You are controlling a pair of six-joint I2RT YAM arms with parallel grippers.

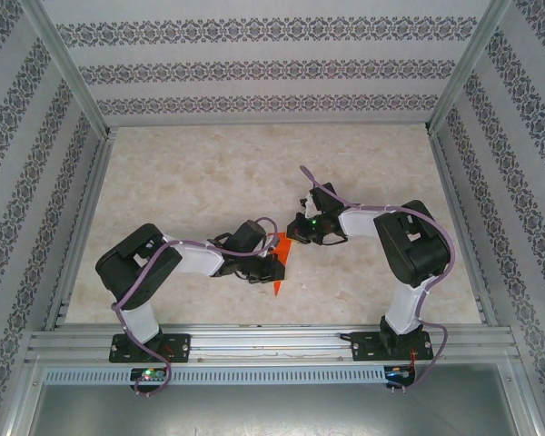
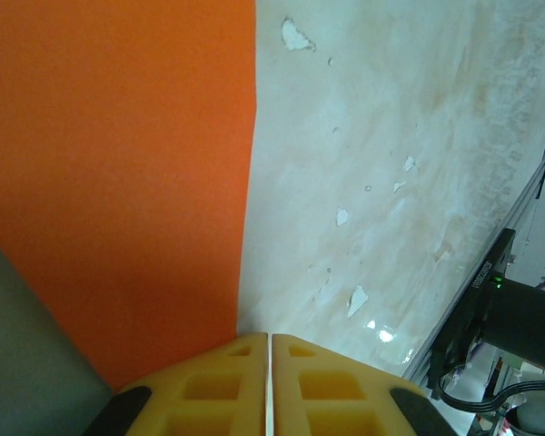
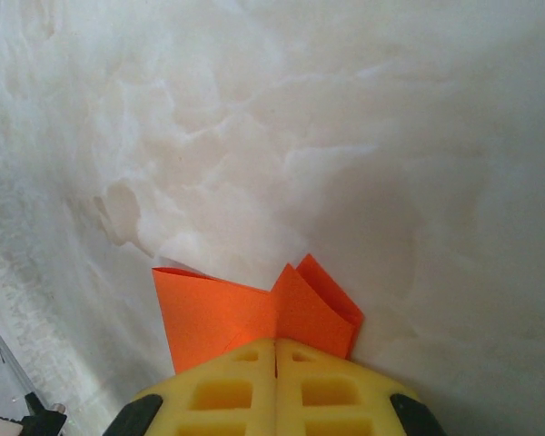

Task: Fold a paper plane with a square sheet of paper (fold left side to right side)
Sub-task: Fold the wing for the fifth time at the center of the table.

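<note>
The square sheet of paper (image 1: 282, 250) is bright orange-red and partly folded, lying mid-table between both grippers. In the right wrist view the paper (image 3: 218, 313) stands up in two flaps with a crease running into the seam of my right gripper (image 3: 275, 342), which is shut on it. Seen from above, the right gripper (image 1: 295, 238) is at the paper's far end. My left gripper (image 1: 274, 270) is at the paper's near part. Its yellow fingers (image 2: 209, 381) are together, and the left gripper (image 2: 270, 338) tips rest right beside the straight edge of the flat orange paper (image 2: 118, 163).
The marbled table (image 1: 182, 182) has chipped white flecks (image 2: 356, 300) right of the paper. An aluminium rail (image 1: 272, 343) runs along the near edge, with patterned walls (image 1: 36, 136) on three sides. The right arm's black base (image 2: 518, 318) stands near the rail.
</note>
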